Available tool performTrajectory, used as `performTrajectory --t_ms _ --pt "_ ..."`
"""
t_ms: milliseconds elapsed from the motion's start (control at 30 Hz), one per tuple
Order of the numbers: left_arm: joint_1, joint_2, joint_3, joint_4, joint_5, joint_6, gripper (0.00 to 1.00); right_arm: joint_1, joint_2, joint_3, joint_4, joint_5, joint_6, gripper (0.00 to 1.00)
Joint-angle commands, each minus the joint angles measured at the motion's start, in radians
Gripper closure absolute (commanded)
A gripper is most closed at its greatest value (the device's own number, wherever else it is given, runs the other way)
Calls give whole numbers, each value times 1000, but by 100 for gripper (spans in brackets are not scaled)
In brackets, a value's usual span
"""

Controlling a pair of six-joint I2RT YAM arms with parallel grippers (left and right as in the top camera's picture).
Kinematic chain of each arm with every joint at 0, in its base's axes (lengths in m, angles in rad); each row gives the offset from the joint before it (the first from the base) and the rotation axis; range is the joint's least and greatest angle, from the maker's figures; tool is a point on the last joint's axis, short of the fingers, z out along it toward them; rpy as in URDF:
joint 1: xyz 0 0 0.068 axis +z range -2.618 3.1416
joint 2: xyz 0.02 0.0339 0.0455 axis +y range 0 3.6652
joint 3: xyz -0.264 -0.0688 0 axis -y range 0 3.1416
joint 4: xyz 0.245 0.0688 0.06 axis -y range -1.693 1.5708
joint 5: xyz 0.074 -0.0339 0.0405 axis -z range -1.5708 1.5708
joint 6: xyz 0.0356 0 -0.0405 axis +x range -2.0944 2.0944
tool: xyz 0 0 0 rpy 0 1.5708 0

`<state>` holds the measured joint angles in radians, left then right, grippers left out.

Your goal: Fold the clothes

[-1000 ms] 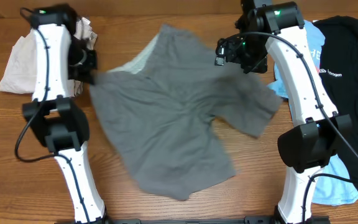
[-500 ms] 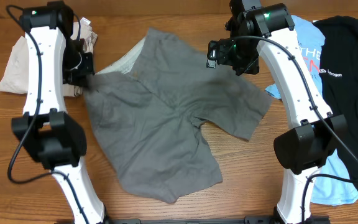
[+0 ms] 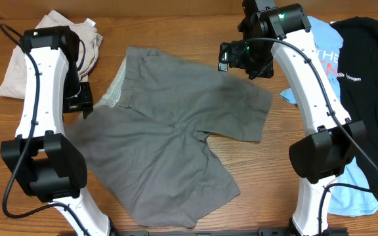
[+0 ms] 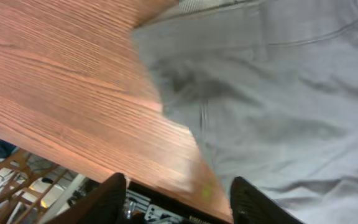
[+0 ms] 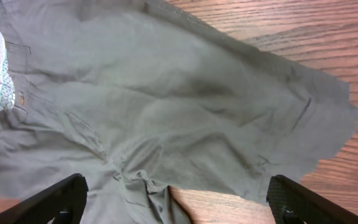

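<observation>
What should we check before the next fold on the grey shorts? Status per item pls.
1. Left claw empty: ok, open, nothing in it.
2. Right claw empty: ok, open above the shorts.
3. Grey shorts lying flat: not ok, waistband lining is turned up and there are creases at the crotch.
4. Shorts apart from beige shorts and light-blue T-shirt: ok, wood shows between.
5. Lower leg hem inside the table edge: cannot tell, it lies near the front edge.
</observation>
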<state>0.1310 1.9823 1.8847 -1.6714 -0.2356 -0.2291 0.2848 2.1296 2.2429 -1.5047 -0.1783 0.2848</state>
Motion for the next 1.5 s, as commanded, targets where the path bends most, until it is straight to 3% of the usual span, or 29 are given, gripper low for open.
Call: performTrajectory --t_ms 0,200,400,633,733,1467 --pt "3 -34 0 12 -34 -18 41 3 -8 -6 11 -3 8 3" --pt "3 -37 100 0 -14 -10 34 46 -7 -141 92 -3 24 3" --pt "-2 -55 252 55 122 43 22 117 -7 -348 241 -3 54 3" --pt "-23 -53 277 142 329 259 16 147 -7 -564 456 17 61 1" --pt "-35 -53 277 180 354 305 14 147 -7 -631 507 47 65 0" --pt "-43 -7 262 288 367 304 8 126 170 -692 780 371 139 0"
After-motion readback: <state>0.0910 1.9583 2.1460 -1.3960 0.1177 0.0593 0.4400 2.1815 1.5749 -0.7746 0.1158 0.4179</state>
